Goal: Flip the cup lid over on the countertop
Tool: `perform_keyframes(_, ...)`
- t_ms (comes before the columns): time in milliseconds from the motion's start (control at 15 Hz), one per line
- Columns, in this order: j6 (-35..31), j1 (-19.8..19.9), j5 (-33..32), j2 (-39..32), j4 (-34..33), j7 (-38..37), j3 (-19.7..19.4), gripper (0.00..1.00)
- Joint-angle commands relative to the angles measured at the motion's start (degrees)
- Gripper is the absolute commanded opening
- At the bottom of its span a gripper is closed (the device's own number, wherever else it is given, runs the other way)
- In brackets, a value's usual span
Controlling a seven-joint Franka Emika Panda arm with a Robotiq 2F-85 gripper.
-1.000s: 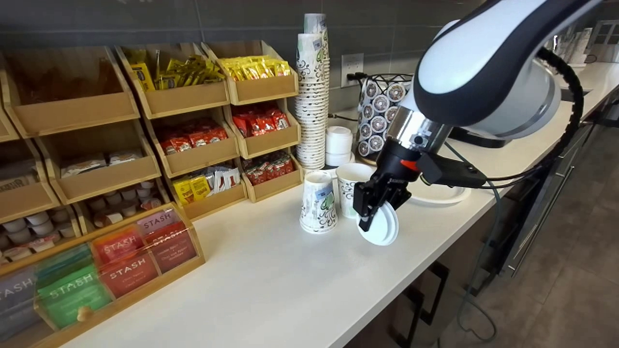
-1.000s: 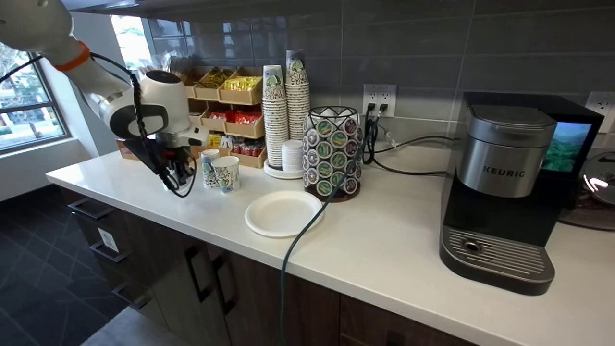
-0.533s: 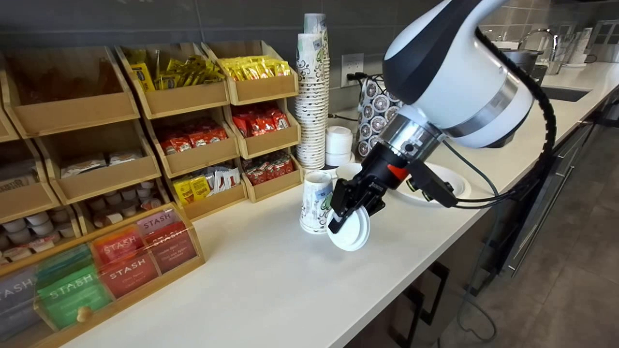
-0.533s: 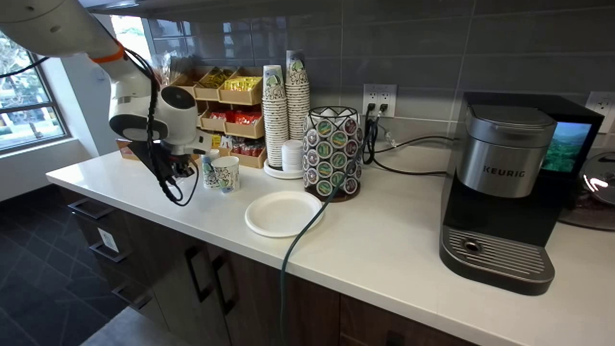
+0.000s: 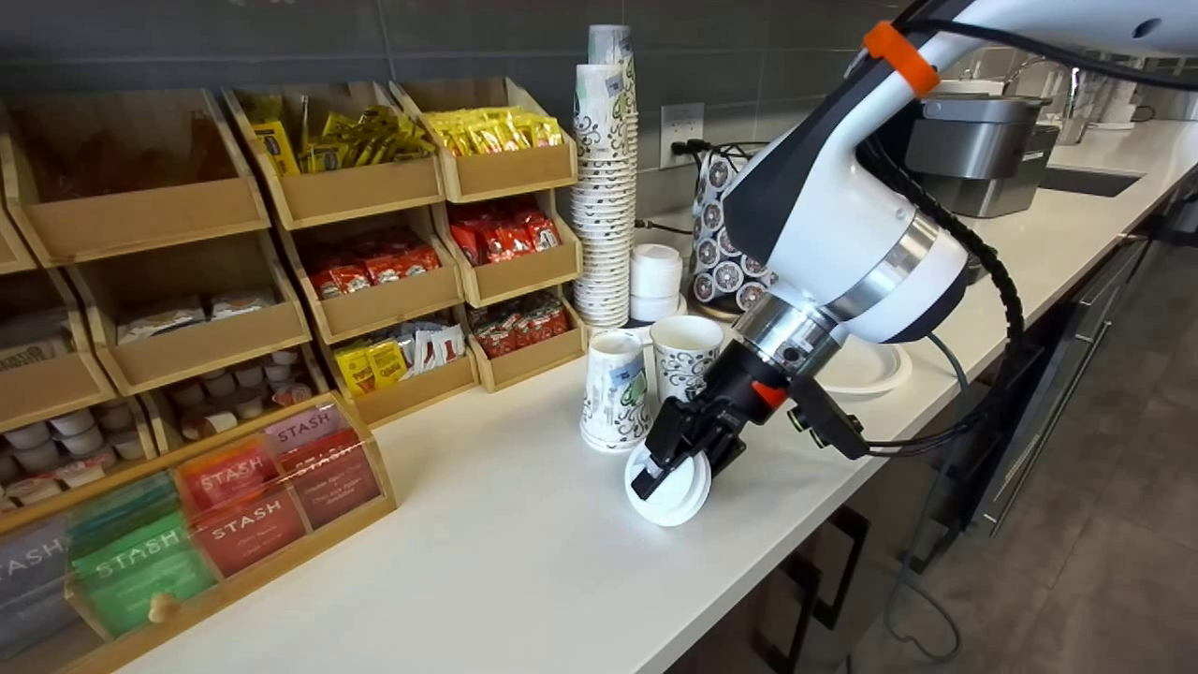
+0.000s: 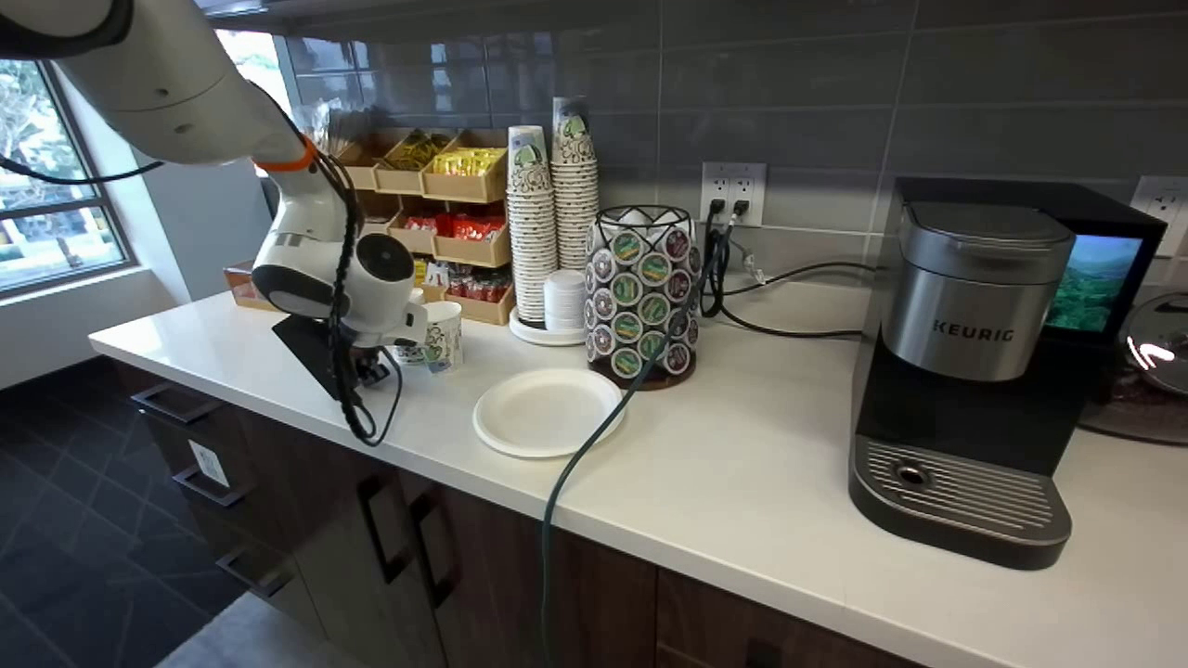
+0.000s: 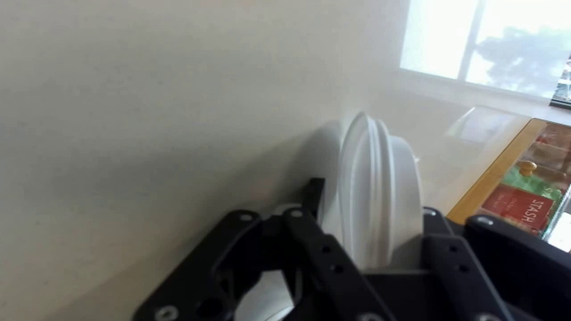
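Note:
The white cup lid (image 5: pixel 676 501) is held tilted on edge over the white countertop (image 5: pixel 487 571), close to its surface. I cannot tell whether its lower edge touches. In the wrist view the lid (image 7: pixel 370 178) stands edge-on between the black fingers, its rim ridges showing. My gripper (image 5: pixel 683 470) is part open around the lid, one finger on each face; it also shows in the wrist view (image 7: pixel 372 205). In an exterior view the gripper (image 6: pixel 371 373) is small and dark and the lid is hidden behind it. The countertop (image 6: pixel 742 482) runs long with a straight front edge.
Two patterned paper cups (image 5: pixel 615 393) (image 5: pixel 688 356) stand just behind the gripper. A white plate (image 6: pixel 549 413) lies behind the arm. A tea box (image 5: pixel 243 515) and wooden bins (image 5: pixel 412 393) line the wall side. A pod rack (image 6: pixel 643 297) and coffee machine (image 6: pixel 970 371) stand farther along.
My gripper has carried the lid past the nearer side of the paper cups toward the tea box, then lowered it to near the countertop. The gripper has opened partway around it.

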State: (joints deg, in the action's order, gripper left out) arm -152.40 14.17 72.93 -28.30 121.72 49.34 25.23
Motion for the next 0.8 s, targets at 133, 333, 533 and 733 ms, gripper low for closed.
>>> perform_keyframes(133, 4.24, -7.65, 1.57, 4.09, 2.03, -1.28, -8.99, 0.84)
perform_keyframes(333, 2.51, -12.19, -2.75, 7.34, 5.08, -8.29, -14.02, 1.0)
perform_keyframes(533, -0.23, -15.81, -10.68, 11.7, 9.37, -18.51, -18.06, 1.0)
perform_keyframes(733, -0.28, -20.44, -23.6, 18.78, 16.06, -31.46, -22.66, 1.0)
